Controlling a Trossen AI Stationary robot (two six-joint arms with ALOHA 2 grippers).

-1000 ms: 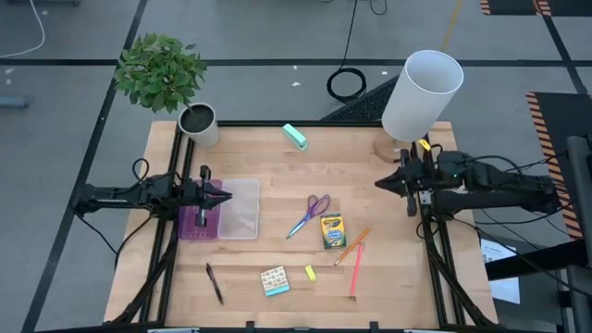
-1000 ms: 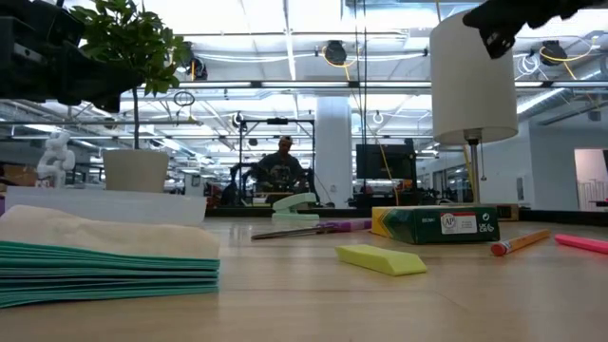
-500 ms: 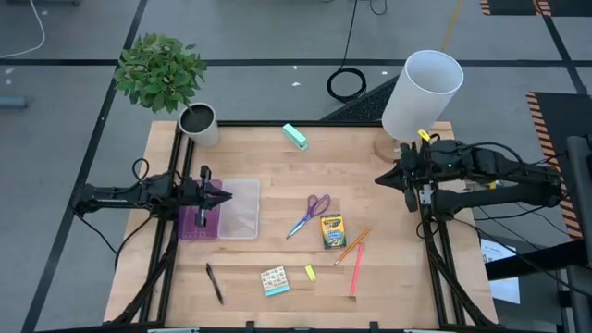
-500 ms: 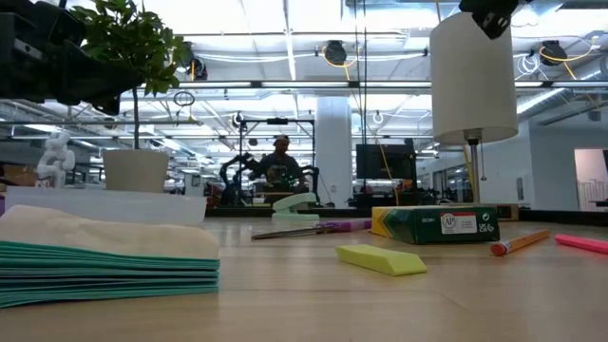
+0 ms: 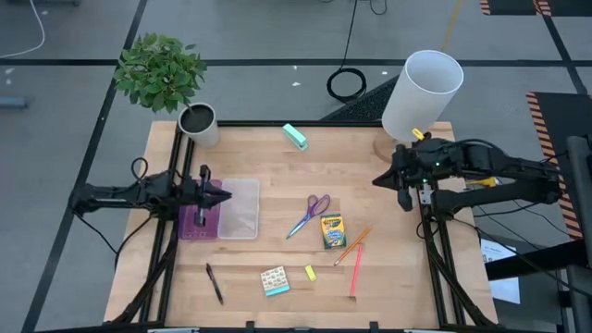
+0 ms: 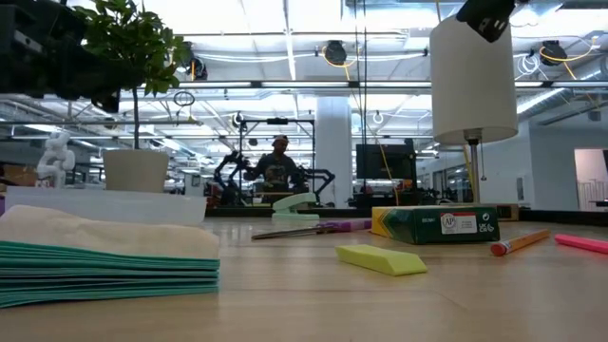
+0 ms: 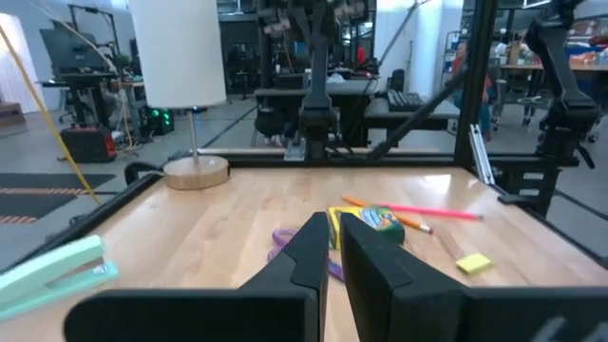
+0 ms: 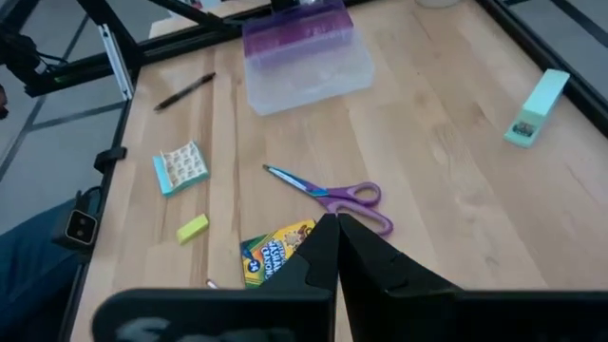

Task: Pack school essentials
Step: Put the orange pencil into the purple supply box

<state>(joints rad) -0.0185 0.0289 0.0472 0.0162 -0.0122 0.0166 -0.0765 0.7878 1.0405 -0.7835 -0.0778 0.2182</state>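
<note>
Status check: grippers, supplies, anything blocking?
Left gripper shut, empty, over the clear case. Right gripper shut, empty, near the lamp. Scissors, crayon box, pencils, pen loose on the table. Nothing blocking.

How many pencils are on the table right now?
2: an orange pencil right beside the crayon box, and a pink pencil just right of it. None seem hidden.

Yellow-green cardboard crayon box (image 8: 275,255) partly hidden behind right wrist fingers, teal-edged patterned square pad (image 6: 95,256) cropped in low view
</note>
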